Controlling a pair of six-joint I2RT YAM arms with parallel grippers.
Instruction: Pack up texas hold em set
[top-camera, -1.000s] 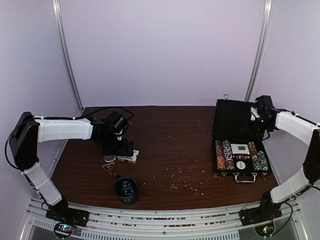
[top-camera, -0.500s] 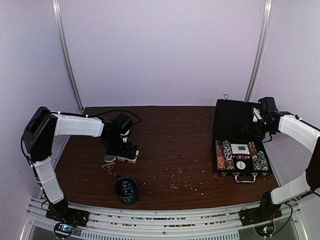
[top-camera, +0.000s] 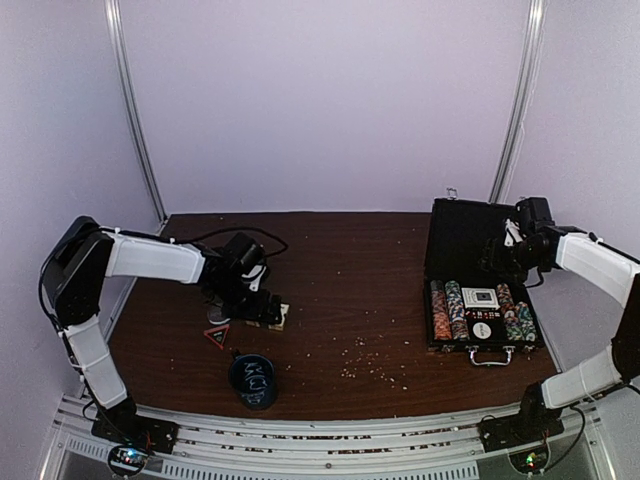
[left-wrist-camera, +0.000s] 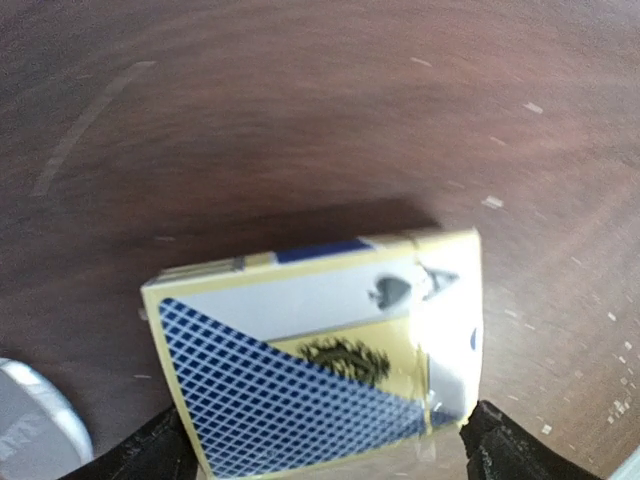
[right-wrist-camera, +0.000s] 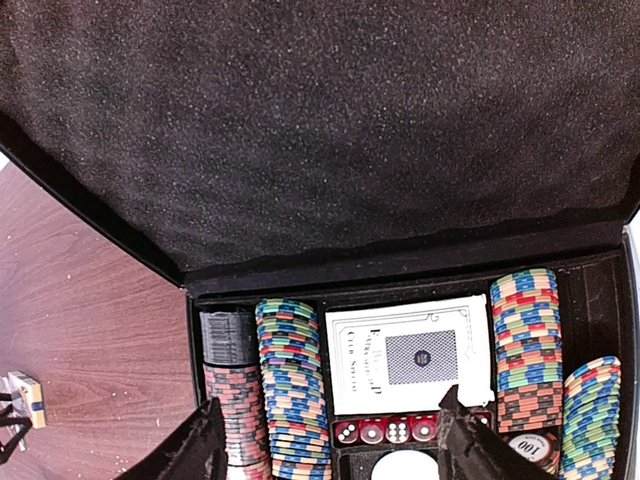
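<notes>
- Top view: the left arm rises from its base at the near left corner and folds at a high elbow by the left edge. Its white forearm stretches rightward and down over the table (top-camera: 340, 270).
- The left claw (top-camera: 266, 308) points down and holds the loose card deck (top-camera: 279, 318). The deck is just over the table's left half, well apart from the case (top-camera: 462, 238).
- A red triangular button (top-camera: 217, 336) and a grey round button (top-camera: 218, 316) lie just left of that deck. A dark cup (top-camera: 253, 380) stands nearer the arm bases.
- The right arm climbs along the right edge, bends, and reaches its forearm leftward. The right claw (top-camera: 498, 258) hangs in front of the upright lid (top-camera: 455, 225), above the open case at the table's right side.
- Left wrist view: the left claw's fingers (left-wrist-camera: 150, 455) stand wide apart, one at each near corner of the card deck, gripping it by its ends. The deck is held tilted just over the wood with its blue lattice face up.
- Right wrist view: the right claw looks down into the case with its fingers (right-wrist-camera: 200, 455) spread and nothing between them.
- Below it, chip rolls (right-wrist-camera: 290, 390) fill the side compartments. A second deck (right-wrist-camera: 410, 355) lies in the middle one, with red dice (right-wrist-camera: 385, 432) just in front of it.
</notes>
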